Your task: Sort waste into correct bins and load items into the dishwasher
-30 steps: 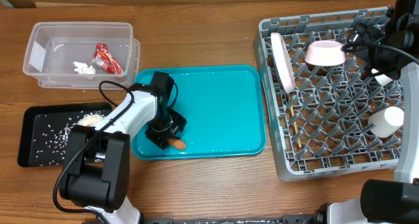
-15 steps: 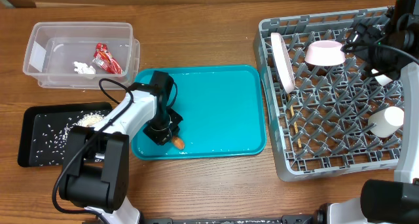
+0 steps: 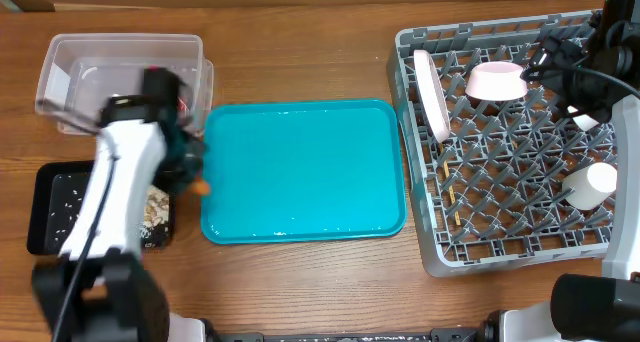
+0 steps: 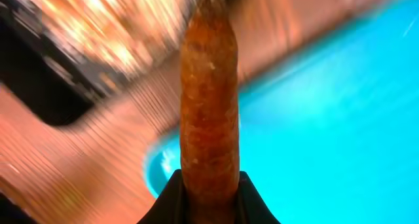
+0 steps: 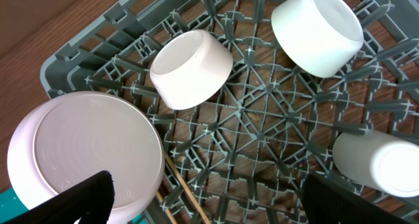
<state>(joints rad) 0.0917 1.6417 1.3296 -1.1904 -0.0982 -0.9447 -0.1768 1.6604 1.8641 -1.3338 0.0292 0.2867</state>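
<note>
Overhead, my left gripper (image 3: 188,172) hangs between teal tray (image 3: 320,162) and black tray (image 3: 38,222), carrot (image 3: 202,188) at its tip; left wrist, my fingers (image 4: 163,207) clamp the carrot's base; right wrist, my right gripper (image 5: 209,204) gapes wide, empty, over the dish rack (image 5: 262,119).

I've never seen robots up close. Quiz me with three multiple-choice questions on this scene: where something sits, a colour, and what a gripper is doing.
1. Where is the pink bowl? A. on the floor B. in the grey dish rack C. on a shelf
2. What colour is the carrot? A. purple B. green C. orange
3. The left gripper is: A. shut on the carrot B. open and empty C. out of sight
Answers: B, it sits among the rack's pegs; C, the wrist view shows it orange; A, it pinches the carrot's end.
</note>
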